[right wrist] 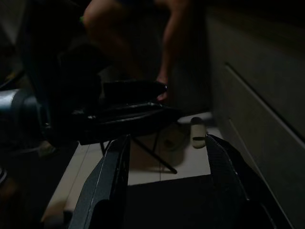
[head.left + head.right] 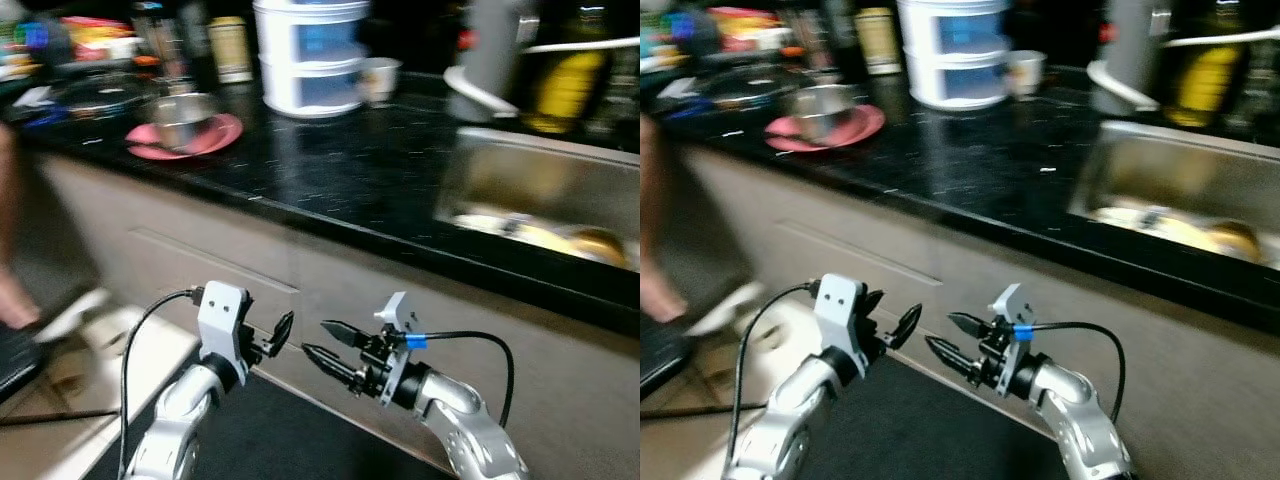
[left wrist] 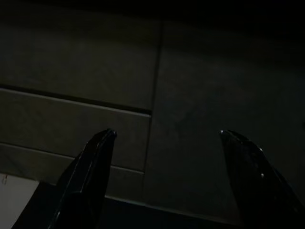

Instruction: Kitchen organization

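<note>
Grippers both hang low in front of the beige cabinet doors (image 2: 200, 250), holding nothing: left gripper (image 2: 276, 335) spread apart, right gripper (image 2: 328, 345) parted too. Up on the black speckled countertop (image 2: 340, 170) a steel bowl (image 2: 182, 118) sits on a pink round plate (image 2: 215, 135), white stacked plastic drawers (image 2: 310, 55) behind, steel sink (image 2: 540, 200) off right.

One pink plate (image 2: 215, 137), one metal bowl (image 2: 182, 115), one white drawer box (image 2: 310, 55), one small cup (image 2: 380, 77), one sink (image 2: 540, 200).
</note>
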Robot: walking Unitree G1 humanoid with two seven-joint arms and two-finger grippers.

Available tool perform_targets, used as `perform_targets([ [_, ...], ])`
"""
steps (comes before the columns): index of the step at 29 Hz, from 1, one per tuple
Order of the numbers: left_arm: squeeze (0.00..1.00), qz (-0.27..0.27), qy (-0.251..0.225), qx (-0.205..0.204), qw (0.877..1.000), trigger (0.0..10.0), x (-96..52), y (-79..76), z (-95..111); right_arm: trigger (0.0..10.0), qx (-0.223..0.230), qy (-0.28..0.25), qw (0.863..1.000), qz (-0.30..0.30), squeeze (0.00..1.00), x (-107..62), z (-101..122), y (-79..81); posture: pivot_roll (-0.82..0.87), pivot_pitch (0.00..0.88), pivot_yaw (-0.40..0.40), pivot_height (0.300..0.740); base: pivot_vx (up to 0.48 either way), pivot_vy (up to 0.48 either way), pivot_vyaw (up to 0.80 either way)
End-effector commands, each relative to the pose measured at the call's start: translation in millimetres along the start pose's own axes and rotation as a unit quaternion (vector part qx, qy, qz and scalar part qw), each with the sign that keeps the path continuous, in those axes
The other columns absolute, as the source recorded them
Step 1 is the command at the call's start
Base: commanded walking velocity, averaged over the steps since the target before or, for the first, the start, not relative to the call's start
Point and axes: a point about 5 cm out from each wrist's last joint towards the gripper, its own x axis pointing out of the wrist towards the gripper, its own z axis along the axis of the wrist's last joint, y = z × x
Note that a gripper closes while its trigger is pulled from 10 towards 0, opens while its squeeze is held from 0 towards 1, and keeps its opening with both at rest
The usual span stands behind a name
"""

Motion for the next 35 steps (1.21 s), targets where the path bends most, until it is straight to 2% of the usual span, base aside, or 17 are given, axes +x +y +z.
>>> perform_targets([
  [1,0.00,0.001,0.003,-0.006,1.000,10.0,-0.1,1.7,-3.2,10.0,0.009,-0.008,1.000,0.003,0.00,0.1,0.2,0.0,0.00,0.000,0.007,0.740,0.000,0.000,0.79],
  [11,0.00,-0.005,-0.001,-0.002,1.000,10.0,3.3,1.5,-1.4,10.0,0.016,-0.020,1.000,0.009,0.00,0.6,3.3,-1.6,0.00,0.000,0.003,0.740,0.000,0.000,0.79],
  [22,0.00,-0.010,-0.003,0.011,1.000,10.0,8.1,1.7,-0.3,10.0,0.017,-0.068,0.997,0.011,0.00,-2.5,19.4,-4.1,0.01,0.000,0.006,0.740,0.000,0.000,0.76],
  [27,0.00,-0.027,-0.007,0.023,0.999,10.0,8.7,-1.9,0.8,10.0,0.016,-0.086,0.996,0.011,0.00,3.2,26.1,0.2,0.01,0.000,0.008,0.740,0.000,0.000,0.00],
  [35,0.00,-0.033,-0.012,0.026,0.999,10.0,10.3,-1.4,1.7,10.0,0.022,-0.147,0.988,0.042,0.00,16.8,52.5,15.8,0.01,0.000,0.013,0.740,0.261,0.000,0.00],
])
